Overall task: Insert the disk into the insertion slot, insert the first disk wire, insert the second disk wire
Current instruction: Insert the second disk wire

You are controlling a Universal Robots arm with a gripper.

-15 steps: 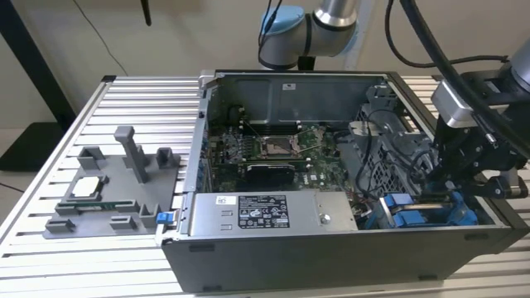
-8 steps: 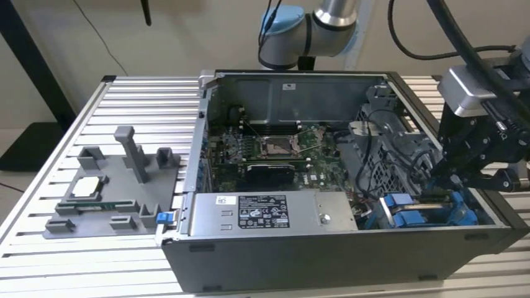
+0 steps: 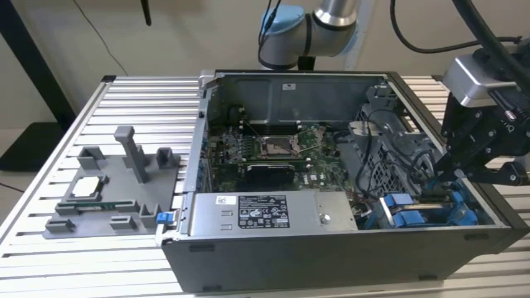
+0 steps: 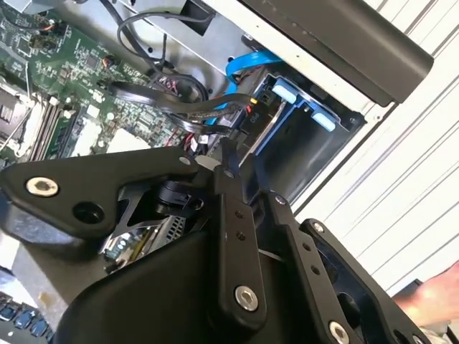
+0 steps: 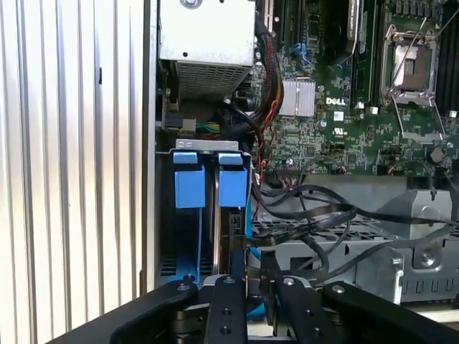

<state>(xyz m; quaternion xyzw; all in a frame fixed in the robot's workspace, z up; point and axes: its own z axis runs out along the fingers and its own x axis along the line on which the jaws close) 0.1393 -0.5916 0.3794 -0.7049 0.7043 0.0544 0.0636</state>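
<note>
One tool point(image 3: 447, 177) is seen lowered into the corner of the open computer case point(image 3: 331, 261), directly over the insertion slot point(image 5: 208, 215). Its dark fingers point(image 4: 233, 215) are brought together to a narrow tip in the second wrist view, close against a black connector point(image 4: 247, 118) at the back of the disk point(image 4: 265, 125); whether a wire is actually pinched there cannot be told. Just below the tip, the disk is seated in the slot, judged from the two blue carrier tabs point(image 5: 204, 179) standing side by side at the bay's mouth. A blue wire point(image 4: 247, 64) is looped just ahead of the tip toward the case wall, and black cables point(image 5: 315, 215) are draped beside the tool across the grey cage point(image 5: 401, 251). Room to move is tight: the sheet-metal slot wall is close on one side and the cable bundle on the other, so only a narrow approach from above is left, it is judged. Farther off, the motherboard point(image 3: 273, 146) and the silver power-supply box point(image 3: 273, 214) are fixed in the case. Beyond the case, a grey fixture point(image 3: 116, 186) is set on the ribbed table point(image 3: 49, 248).
</note>
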